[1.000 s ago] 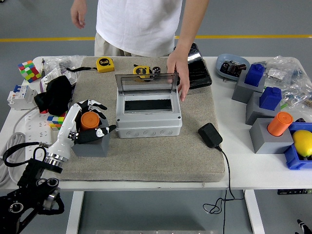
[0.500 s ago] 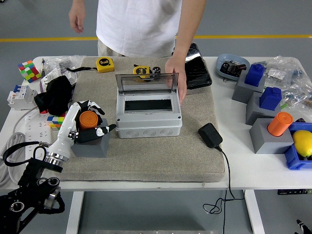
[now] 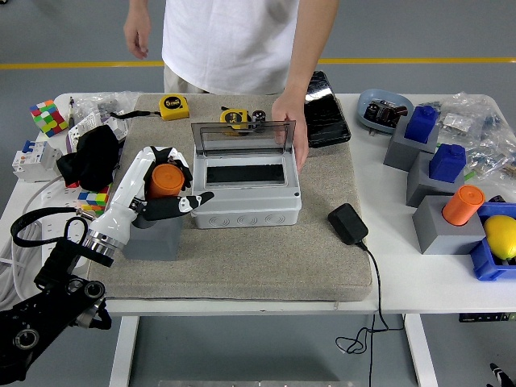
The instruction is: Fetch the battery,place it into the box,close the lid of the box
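The battery point(image 3: 166, 179), a short orange cylinder, sits upright in the left hand point(image 3: 158, 193), just above its grey holder block point(image 3: 157, 235) and beside the open box point(image 3: 246, 193). The fingers point(image 3: 176, 159) curl around its sides, thumb reaching toward the box. It looks rigid, smooth and probably fairly light, so a firm wrap around the middle suits it. A person's hand point(image 3: 292, 121) steadies the raised lid point(image 3: 242, 138).

The box point(image 3: 246, 187) is sitting in the middle of the mat point(image 3: 266, 250), with its lid point(image 3: 243, 138) standing up at the back. Left of it, the left hand point(image 3: 161, 193) is holding the battery point(image 3: 167, 179) above a block point(image 3: 155, 235). A person's hand point(image 3: 292, 129) is touching the lid's right end. A charger point(image 3: 347, 223) is lying to the right.
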Controlling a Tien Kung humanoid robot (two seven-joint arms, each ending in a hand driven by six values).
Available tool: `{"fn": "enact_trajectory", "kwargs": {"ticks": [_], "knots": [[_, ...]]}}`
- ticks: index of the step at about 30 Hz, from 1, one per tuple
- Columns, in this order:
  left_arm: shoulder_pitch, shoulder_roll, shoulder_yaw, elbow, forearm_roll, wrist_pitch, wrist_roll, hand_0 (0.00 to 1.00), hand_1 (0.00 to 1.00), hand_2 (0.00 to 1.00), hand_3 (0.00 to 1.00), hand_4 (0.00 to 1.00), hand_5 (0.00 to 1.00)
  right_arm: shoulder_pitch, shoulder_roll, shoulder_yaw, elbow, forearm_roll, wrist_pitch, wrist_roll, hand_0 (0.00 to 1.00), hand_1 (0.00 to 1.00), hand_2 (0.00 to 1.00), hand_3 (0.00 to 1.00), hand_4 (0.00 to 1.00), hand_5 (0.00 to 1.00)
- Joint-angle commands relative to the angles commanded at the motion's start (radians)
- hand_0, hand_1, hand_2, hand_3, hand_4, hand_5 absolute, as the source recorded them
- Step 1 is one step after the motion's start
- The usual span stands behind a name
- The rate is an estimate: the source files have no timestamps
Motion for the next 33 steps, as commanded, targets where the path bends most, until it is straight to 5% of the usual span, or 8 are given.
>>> {"fn": "enact_trajectory", "kwargs": {"ticks": [5,12,25,27,28,33], "knots": [[-0.108,0.001,0.078,0.022,0.168,0.012,0.095,0.008,0.086,0.240,0.294,0.939,0.002,0.000,0.001,-0.006,0.000,0.004,-0.002,0.001,0.625,0.646,0.645,0.555,0.956,0.500],[-0.232,-0.037,0.167,0.065,0.379,0.010,0.210,0.008,0.088,0.240,0.302,0.949,0.002,0.001,0.003,-0.011,0.000,0.009,-0.008,0.001,0.625,0.647,0.646,0.555,0.956,0.500],[-0.355,-0.135,0.219,0.207,0.400,-0.030,0.316,0.044,0.148,0.283,0.397,0.956,0.002,-0.002,0.003,-0.026,0.000,0.016,-0.006,0.001,0.625,0.647,0.646,0.554,0.956,0.499],[-0.362,-0.142,0.219,0.222,0.397,-0.032,0.321,0.044,0.148,0.283,0.397,0.956,0.002,-0.001,0.003,-0.027,0.000,0.016,-0.006,0.001,0.625,0.647,0.646,0.554,0.956,0.499],[-0.365,-0.146,0.219,0.231,0.400,-0.031,0.323,0.102,0.232,0.343,0.502,0.967,0.002,-0.001,0.002,-0.027,0.001,0.016,-0.006,0.001,0.625,0.647,0.646,0.554,0.956,0.501],[-0.354,-0.153,0.204,0.238,0.407,-0.024,0.325,0.102,0.232,0.343,0.502,0.967,0.002,-0.004,0.004,-0.024,-0.001,0.014,-0.006,0.001,0.625,0.647,0.646,0.554,0.956,0.501]]}}
